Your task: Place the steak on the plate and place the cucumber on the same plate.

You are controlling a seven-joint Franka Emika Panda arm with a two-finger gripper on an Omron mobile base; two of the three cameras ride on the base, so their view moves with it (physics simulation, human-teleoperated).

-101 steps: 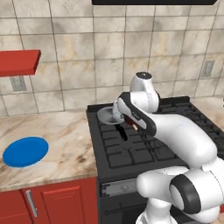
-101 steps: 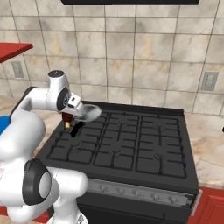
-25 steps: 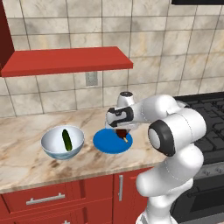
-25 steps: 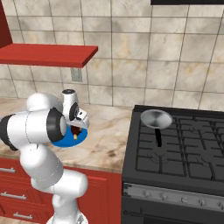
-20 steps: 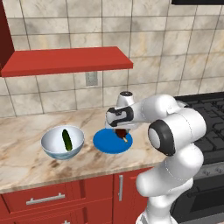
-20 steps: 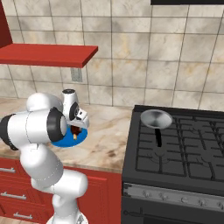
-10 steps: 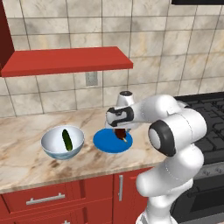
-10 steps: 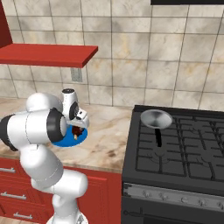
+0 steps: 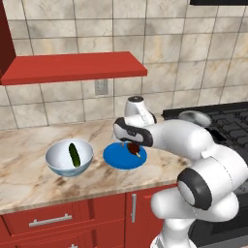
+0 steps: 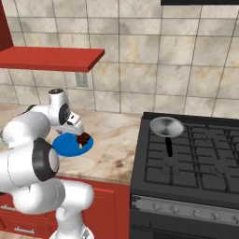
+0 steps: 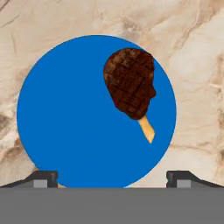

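Most of the plate lies bare beside the steak near its rim, our tool hangs spread wide above, and we see the cucumber in the bowl, bench open around.

Count: one steak, one plate, one cucumber, one bowl, one frying pan, one red shelf, one stove.

Reddish-brown grid-marked steak, plain bright blue plate, dark green cucumber.
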